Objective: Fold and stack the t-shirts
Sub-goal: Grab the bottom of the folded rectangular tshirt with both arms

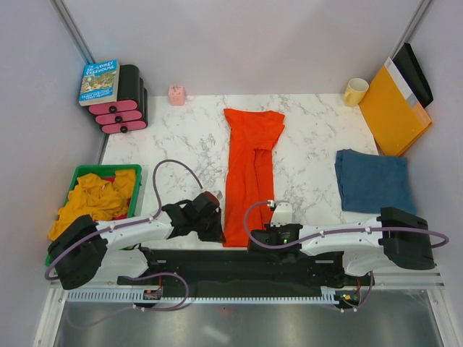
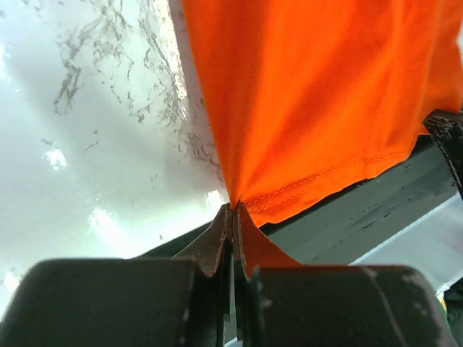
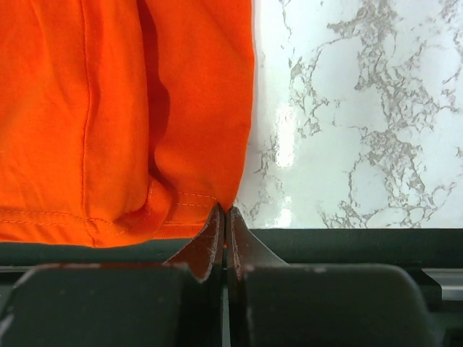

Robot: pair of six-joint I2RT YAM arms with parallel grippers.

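Top view: orange shirt [image 1: 249,170] lies lengthwise mid-table [image 1: 181,137] as a long folded strip, hem at the near edge. Left gripper [image 1: 215,217] sits at its near-left corner, right gripper [image 1: 262,233] at its near-right corner. Blue shirt [image 1: 372,181] lies folded, well apart to the right. Risk: unequal lifting would likely skew the next fold. Left wrist view: jaws closed on the hem corner, cloth fanning out from the tips; hold looks sound. Right wrist view: jaws closed, tips meeting at the very edge of the corner. Little cloth seems caught, so it may slip under tension, and the tucked inner layers beside it could fall open.
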